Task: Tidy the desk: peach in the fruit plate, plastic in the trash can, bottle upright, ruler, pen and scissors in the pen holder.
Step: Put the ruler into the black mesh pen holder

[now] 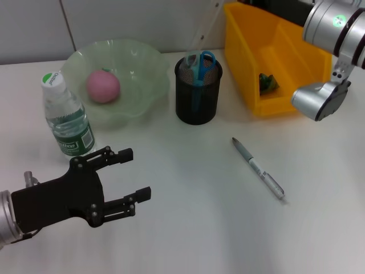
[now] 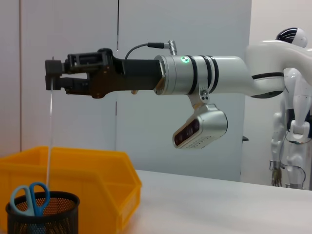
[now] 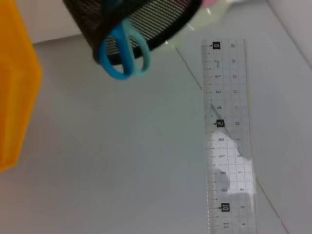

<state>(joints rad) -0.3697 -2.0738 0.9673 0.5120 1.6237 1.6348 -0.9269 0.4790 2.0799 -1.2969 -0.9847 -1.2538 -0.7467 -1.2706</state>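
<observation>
Our left gripper point(image 1: 128, 177) hovers open-fingered near the worktop's front-left corner; our right gripper point(image 2: 51, 75) (raised high) pinches the ruler point(image 3: 229, 136).

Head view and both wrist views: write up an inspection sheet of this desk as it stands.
Surface: white desk, no spills seen.
Job's things: pink peach in the green scalloped fruit plate; clear plastic water bottle upright; blue-handled scissors in the black mesh pen holder; silver pen lying on the desk; clear plastic ruler hanging upright over the holder; green plastic scrap in the yellow bin.
Clutter: nothing seen.
Grippers: left gripper open, low beside the bottle; right gripper shut on the ruler's top.
Cables: grey cable looped at the right wrist.
Surroundings: white humanoid robot beyond the desk.
</observation>
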